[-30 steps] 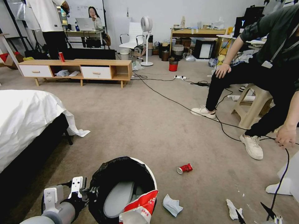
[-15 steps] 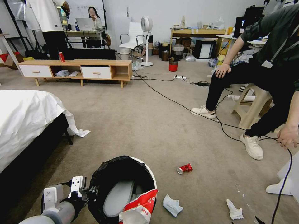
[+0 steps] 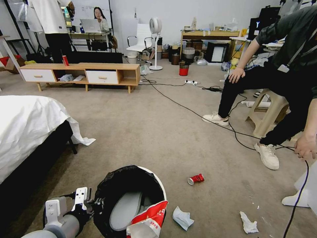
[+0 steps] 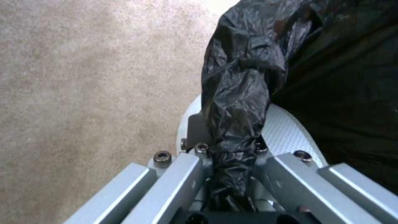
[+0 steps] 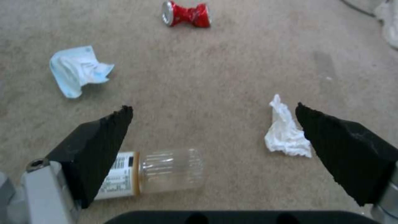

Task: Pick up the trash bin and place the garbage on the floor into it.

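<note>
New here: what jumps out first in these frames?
The trash bin, black-bagged, sits low in the head view, its rim clamped by the left pincer. Litter dots the floor to its right: a crushed red can and white tissues. The right pincer hangs open above a clear bottle.

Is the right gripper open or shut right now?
Open: the right gripper has its black fingertips spread wide above the beige carpet floor, holding nothing.
</note>
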